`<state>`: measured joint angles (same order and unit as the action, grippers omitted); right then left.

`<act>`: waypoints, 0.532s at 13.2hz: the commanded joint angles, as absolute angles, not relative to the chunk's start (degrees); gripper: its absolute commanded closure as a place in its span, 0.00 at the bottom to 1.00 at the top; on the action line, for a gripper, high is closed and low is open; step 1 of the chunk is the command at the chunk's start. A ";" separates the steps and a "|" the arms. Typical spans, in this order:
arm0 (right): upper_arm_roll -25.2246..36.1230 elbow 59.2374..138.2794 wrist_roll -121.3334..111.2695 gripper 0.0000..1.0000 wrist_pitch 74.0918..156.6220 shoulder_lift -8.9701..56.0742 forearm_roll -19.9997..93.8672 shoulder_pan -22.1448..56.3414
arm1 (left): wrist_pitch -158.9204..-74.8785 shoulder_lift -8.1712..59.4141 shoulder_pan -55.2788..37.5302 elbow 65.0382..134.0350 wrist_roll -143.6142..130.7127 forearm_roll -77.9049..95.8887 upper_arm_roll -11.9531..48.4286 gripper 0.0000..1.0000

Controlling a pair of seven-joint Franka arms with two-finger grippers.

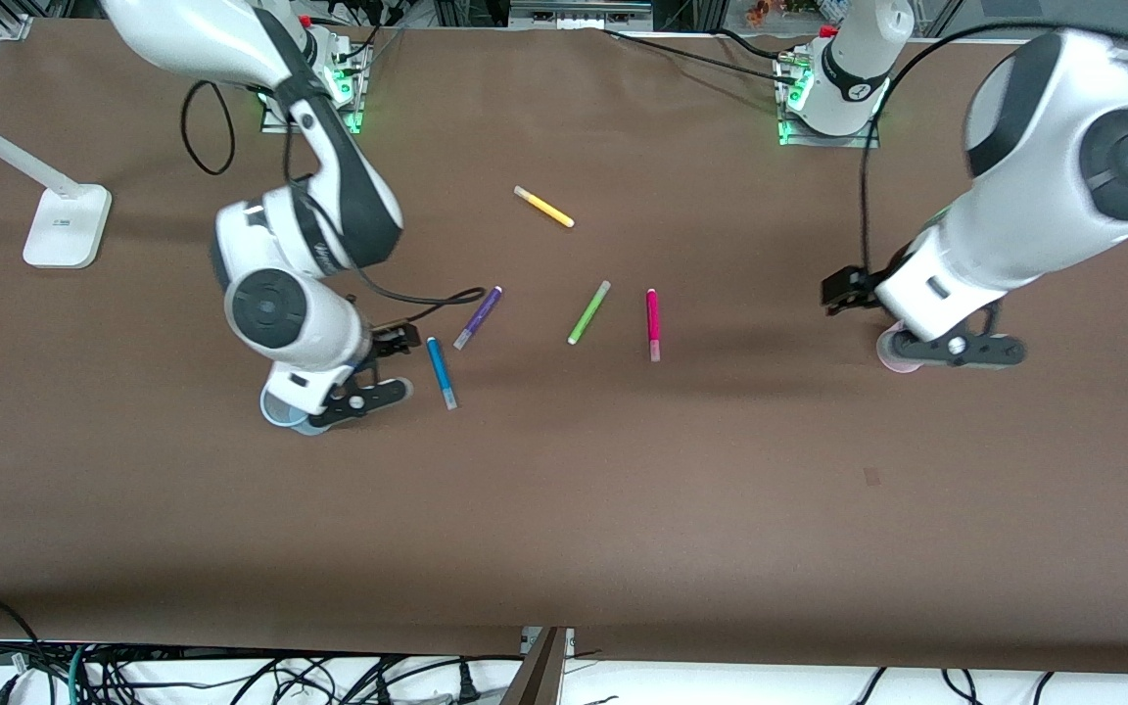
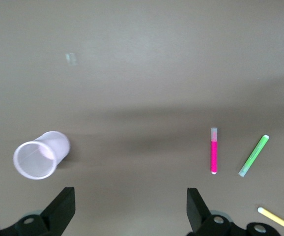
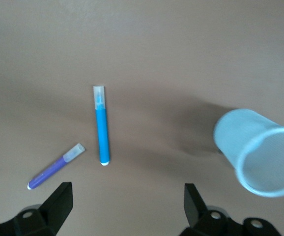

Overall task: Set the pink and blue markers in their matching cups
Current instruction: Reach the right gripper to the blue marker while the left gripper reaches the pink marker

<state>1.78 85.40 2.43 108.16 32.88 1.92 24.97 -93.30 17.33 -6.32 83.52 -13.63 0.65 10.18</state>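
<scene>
Front view first: a brown table (image 1: 564, 509) with five felt-tip pens scattered across its middle. The blue marker (image 1: 442, 373) lies flat toward the right arm's end, and just beside it, a little farther from the front camera, lies the purple pen (image 1: 478, 318). The lime-green pen (image 1: 588, 312) and the pink marker (image 1: 653, 324) lie near each other at the centre, apart and not touching. The yellow pen (image 1: 543, 207) sits farthest from the camera, well apart from the rest.

The right tool (image 1: 360, 397) hangs well above the table beside the blue marker, its jaws spread wide and empty. The light blue cup (image 1: 280, 411) peeks out from under that wrist, standing upright on the table. In the right wrist view the blue cup (image 3: 260, 157) shows its open mouth, with the blue marker (image 3: 101, 125) and purple pen (image 3: 56, 166) lying near it.

The left tool (image 1: 956, 350) hangs high over the left arm's end of the table, also spread wide with nothing between its fingers (image 2: 63, 206). The light pink cup (image 1: 899, 352) stands partly hidden beneath it. From the left wrist view the pink cup (image 2: 40, 155) stands upright and empty, well apart from the pink marker (image 2: 213, 150), the green pen (image 2: 254, 155) and the yellow pen (image 2: 275, 219).

A white lamp base (image 1: 68, 227) rests at the right arm's end.
</scene>
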 commanded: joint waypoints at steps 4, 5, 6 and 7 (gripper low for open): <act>2.29 84.02 2.20 0.00 116.52 39.63 2.90 25.75 | -96.23 24.95 -11.94 82.35 -19.50 1.05 9.84 0.00; 2.29 84.02 2.28 0.00 118.37 40.77 2.90 25.75 | -96.76 26.18 -12.91 82.35 -20.12 1.05 9.84 0.00; 2.20 84.11 2.37 0.00 120.65 41.65 2.99 25.84 | -97.12 28.02 -13.62 82.35 -20.21 1.05 9.84 0.00; 2.28 84.11 2.37 0.00 122.76 42.36 3.08 25.84 | -98.69 29.60 -14.58 82.53 -20.30 1.14 9.84 0.00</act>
